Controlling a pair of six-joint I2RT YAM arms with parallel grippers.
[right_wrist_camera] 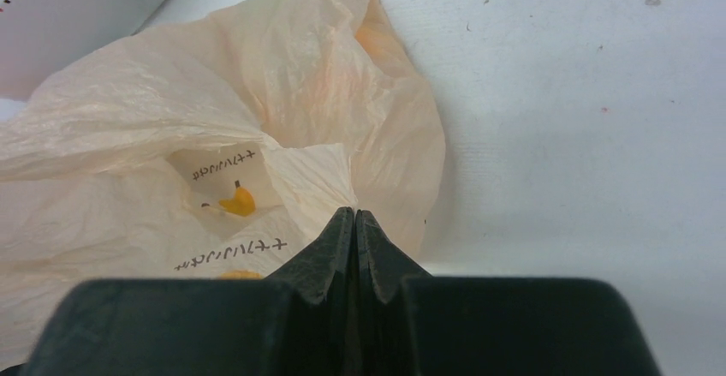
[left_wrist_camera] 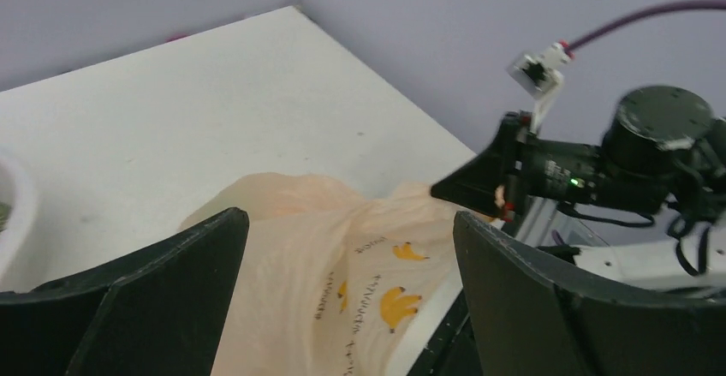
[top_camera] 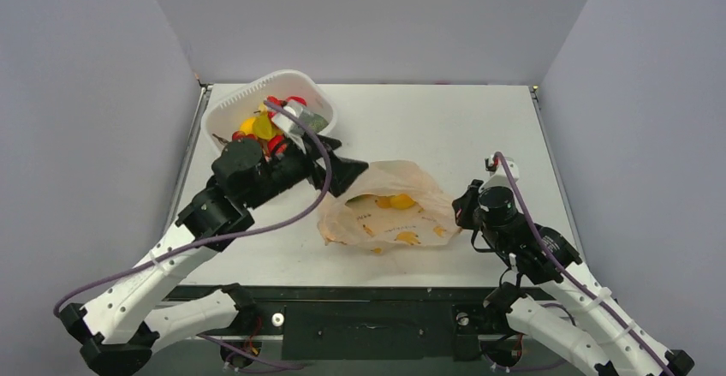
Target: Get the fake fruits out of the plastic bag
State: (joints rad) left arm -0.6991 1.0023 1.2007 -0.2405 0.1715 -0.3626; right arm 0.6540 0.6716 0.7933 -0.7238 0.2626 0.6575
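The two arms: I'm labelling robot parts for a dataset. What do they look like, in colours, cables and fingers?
Both the left arm and the right arm have white links with black joints and black wrist sections. A purple cable runs along each. The fingers are matte black, broad wedges that taper to narrow tips. A small white bracket sits on the right wrist.

The white table (top_camera: 428, 128) carries the plastic bag (top_camera: 389, 220) mid-front and a white basket (top_camera: 224, 112) far left.
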